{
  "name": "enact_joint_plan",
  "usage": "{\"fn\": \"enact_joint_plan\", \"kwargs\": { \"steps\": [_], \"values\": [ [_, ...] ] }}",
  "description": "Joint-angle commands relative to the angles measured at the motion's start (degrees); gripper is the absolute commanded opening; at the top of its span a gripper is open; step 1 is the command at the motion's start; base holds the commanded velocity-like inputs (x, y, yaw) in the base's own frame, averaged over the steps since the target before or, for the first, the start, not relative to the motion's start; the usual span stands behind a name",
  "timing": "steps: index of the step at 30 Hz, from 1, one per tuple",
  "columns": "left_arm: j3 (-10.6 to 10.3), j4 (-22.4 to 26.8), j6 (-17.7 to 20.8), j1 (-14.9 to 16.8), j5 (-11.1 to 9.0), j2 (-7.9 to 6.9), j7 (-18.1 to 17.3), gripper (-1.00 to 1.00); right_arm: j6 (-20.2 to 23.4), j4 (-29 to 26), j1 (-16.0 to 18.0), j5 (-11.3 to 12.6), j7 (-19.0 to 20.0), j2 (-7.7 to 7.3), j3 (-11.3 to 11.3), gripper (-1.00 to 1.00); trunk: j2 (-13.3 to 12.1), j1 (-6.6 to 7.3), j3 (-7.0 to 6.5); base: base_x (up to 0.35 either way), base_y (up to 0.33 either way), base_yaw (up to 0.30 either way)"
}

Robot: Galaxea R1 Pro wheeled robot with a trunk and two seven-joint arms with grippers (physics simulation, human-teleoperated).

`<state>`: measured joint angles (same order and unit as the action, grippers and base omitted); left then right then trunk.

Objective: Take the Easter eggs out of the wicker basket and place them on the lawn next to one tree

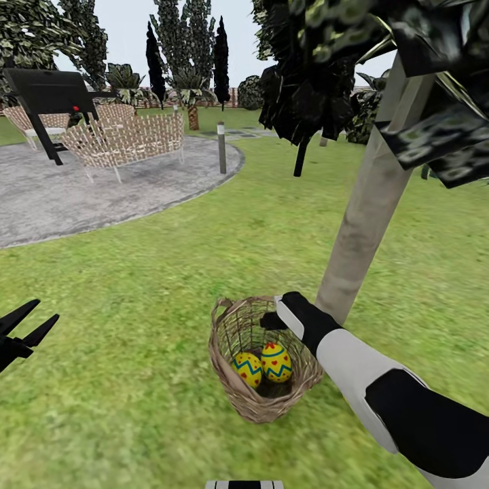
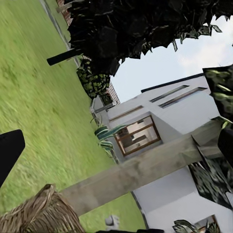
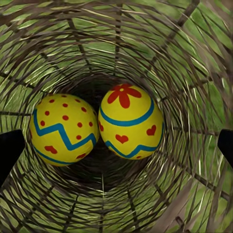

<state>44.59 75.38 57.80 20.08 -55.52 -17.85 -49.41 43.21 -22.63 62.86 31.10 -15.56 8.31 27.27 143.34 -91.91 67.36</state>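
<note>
The brown wicker basket [image 1: 239, 394] stands on the lawn [image 1: 156, 272] just left of the foot of a tree [image 1: 367, 217] with a pale trunk. Two yellow Easter eggs lie side by side in its bottom. One egg [image 3: 63, 128] has a blue zigzag and red dots; the other egg [image 3: 131, 121] has a red flower and hearts. A third egg is out of view. My right gripper [image 1: 272, 320] hangs open over the basket's mouth, fingertips [image 3: 9, 150] wide apart above the eggs. My left gripper [image 1: 24, 333] is open, low at the left, away from the basket rim [image 2: 43, 213].
A grey round patio [image 1: 81, 190] with pale lattice chairs [image 1: 125, 139] and a black grill [image 1: 47, 95] lies at the far left, with a short bollard [image 1: 221, 146] at its edge. Dark tree leaves [image 1: 319, 68] hang overhead. A white house [image 2: 184, 121] stands behind the trunk [image 2: 141, 170].
</note>
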Motion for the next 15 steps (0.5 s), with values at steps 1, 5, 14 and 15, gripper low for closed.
{"fn": "enact_joint_plan", "kwargs": {
  "steps": [1,5,14,15],
  "values": [
    [0.06,0.01,0.21,0.04,0.15,0.01,-0.25,1.0,0.24,-0.01,0.01,0.7,-0.49,-0.02,0.42,1.0,0.02,0.01,0.05,0.018,0.0,0.0],
    [0.05,0.0,0.21,0.04,0.15,0.01,-0.25,1.0,0.44,0.11,-0.02,0.65,-0.63,-0.03,0.42,1.0,0.06,-0.07,0.71,0.006,0.0,0.0],
    [0.06,0.01,0.21,0.04,0.11,0.01,-0.25,1.0,0.45,0.13,-0.02,0.52,-0.6,-0.05,0.5,1.0,0.18,-0.3,2.71,0.0,0.0,0.0],
    [0.03,0.02,0.21,0.04,0.08,0.01,-0.25,1.0,0.42,0.13,-0.02,0.48,-0.58,-0.05,0.5,1.0,0.19,-0.33,2.93,0.0,0.0,0.0]
  ]
}}
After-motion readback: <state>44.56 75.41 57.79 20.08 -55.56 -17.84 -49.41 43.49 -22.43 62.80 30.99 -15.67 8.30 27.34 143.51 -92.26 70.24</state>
